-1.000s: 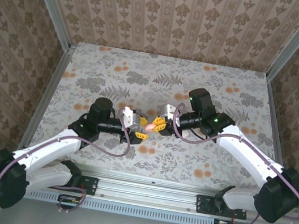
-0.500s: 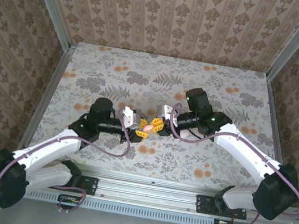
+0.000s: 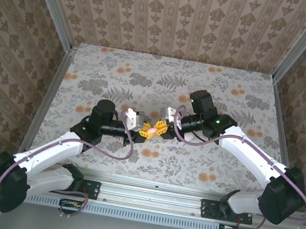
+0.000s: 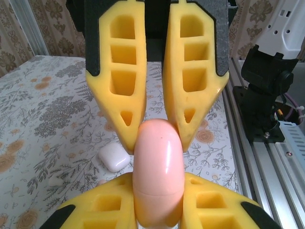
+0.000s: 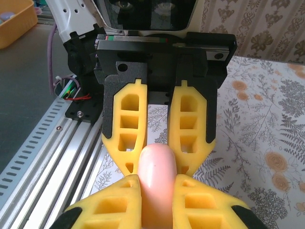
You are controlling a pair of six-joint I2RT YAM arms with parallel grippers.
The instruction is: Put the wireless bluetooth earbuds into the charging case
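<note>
Charging case, a small glossy white plastic pebble, lies at three o'clock of the glossy pink capsule, which left gripper and right gripper both clamp, likely for a handover.

glossy white plastic charging case; glossy pink capsule

L fingers, R fingers, pink capsule between
</note>
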